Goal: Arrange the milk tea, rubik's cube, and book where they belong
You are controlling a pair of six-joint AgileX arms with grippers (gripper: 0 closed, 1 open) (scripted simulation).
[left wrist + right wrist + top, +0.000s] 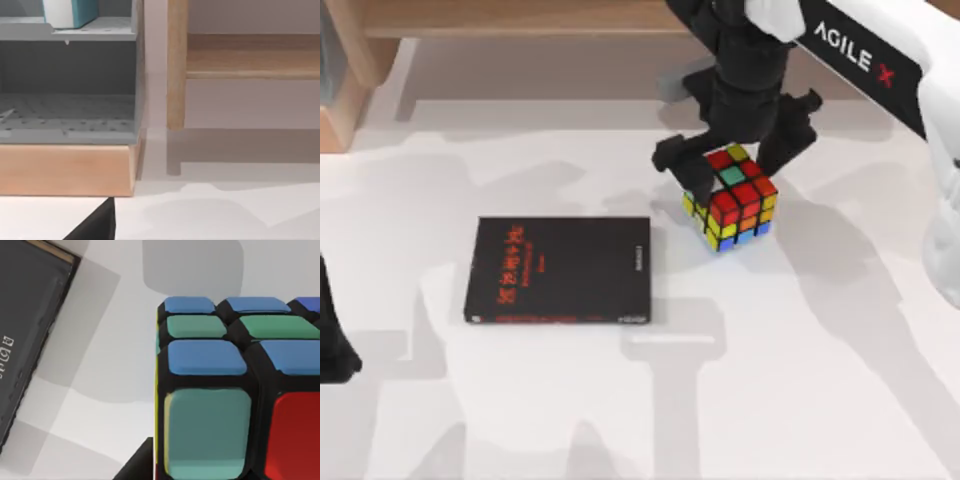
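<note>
White capitals "AGILE X" run along the black band of the right arm [860,50], the X in red. The book [560,270] carries red lettering on its black cover, too small to read.

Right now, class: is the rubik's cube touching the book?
Apart. The top view shows bare table between the rubik's cube and the book.

A smooth white counter [770,400] carried broad soft grey shadows. Along its far edge ran a light wooden shelf frame [176,65], with a grey perforated plastic rack [70,107] beside it
</note>
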